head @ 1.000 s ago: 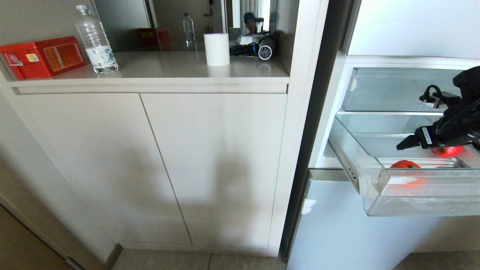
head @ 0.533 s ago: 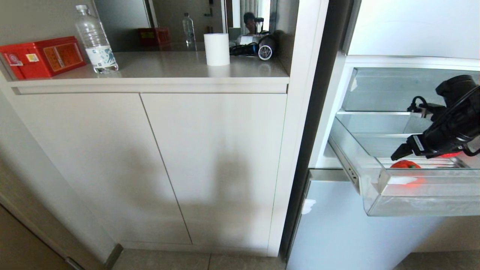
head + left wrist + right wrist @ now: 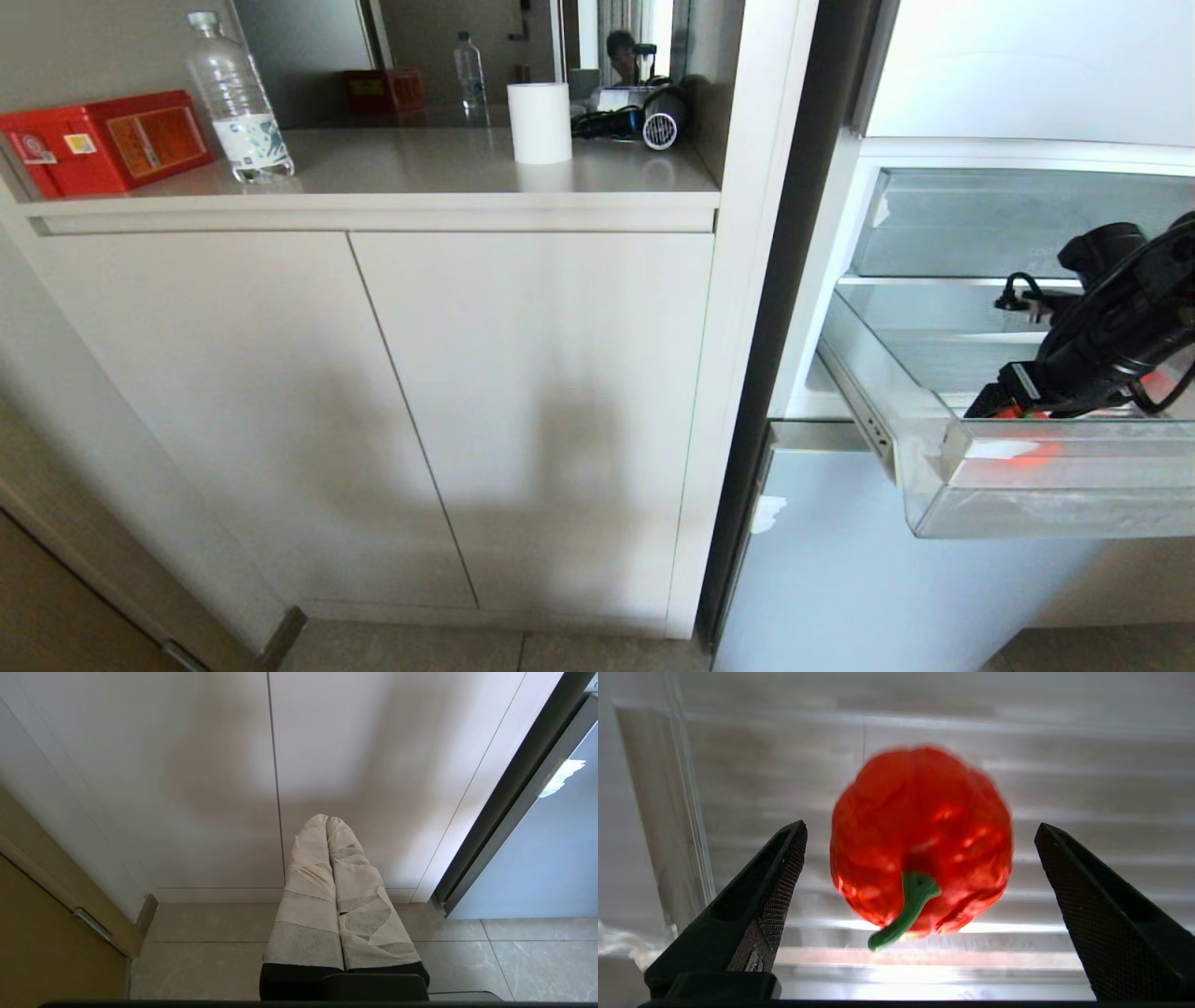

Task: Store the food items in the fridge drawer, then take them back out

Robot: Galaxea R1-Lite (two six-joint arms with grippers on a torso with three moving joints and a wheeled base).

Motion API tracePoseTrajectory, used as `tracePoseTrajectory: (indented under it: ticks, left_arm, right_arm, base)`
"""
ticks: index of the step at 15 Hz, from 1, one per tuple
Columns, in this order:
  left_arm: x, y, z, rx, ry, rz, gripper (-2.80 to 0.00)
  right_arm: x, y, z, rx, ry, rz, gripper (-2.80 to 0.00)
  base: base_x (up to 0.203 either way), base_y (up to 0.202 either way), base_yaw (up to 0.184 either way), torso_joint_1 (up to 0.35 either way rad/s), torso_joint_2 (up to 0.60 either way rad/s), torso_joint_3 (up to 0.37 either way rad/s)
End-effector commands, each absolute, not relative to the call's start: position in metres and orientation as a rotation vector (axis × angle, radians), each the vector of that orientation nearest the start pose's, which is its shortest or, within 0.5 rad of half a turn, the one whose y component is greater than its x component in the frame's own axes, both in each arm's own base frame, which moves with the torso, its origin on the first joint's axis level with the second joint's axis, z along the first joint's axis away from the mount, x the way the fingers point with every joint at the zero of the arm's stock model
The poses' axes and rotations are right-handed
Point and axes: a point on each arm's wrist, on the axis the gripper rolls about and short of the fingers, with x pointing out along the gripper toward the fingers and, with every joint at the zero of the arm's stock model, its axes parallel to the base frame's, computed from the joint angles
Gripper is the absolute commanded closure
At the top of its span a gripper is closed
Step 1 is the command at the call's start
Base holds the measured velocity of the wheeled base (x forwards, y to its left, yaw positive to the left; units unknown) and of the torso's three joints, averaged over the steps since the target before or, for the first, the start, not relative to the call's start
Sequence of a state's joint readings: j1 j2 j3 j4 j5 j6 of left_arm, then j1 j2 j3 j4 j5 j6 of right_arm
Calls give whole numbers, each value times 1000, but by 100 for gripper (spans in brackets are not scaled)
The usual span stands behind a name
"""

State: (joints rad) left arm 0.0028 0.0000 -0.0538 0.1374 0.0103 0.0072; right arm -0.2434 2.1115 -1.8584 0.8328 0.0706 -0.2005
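Down inside the pulled-out fridge drawer (image 3: 1027, 485), the right gripper (image 3: 920, 891) hangs with its jaws spread wide on either side of a red bell pepper (image 3: 920, 840) lying on the ribbed floor, not touching it. This looks like the retrieval step; next it should sink a little and close squarely on the pepper's body.

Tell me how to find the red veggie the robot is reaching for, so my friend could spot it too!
Look at the open fridge on the right and find the pulled-out clear fridge drawer. Inside, near its front left corner, sits a red pepper, framed by the right end effector with its jaws open. It is lumpy and glossy with a curved green stem, unlike the other red food farther right.
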Motion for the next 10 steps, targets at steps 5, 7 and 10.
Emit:
tracePoseTrajectory:
  ticks: [5,7,10]
  left_arm:
    - [-27,0,76,7,86,14,0]
    - [-27,0,76,8,86,13,0]
    - [-27,0,76,8,86,13,0]
  right_arm:
    - [378,-100,188,8,1122,-58,-280]
    - [379,-102,186,11,1129,-59,-280]
    - [378,-102,184,13,1136,-58,-280]
  base:
    - [0,0,0,0,0,0]
    - [0,0,0,0,0,0]
    - [0,0,0,0,0,0]
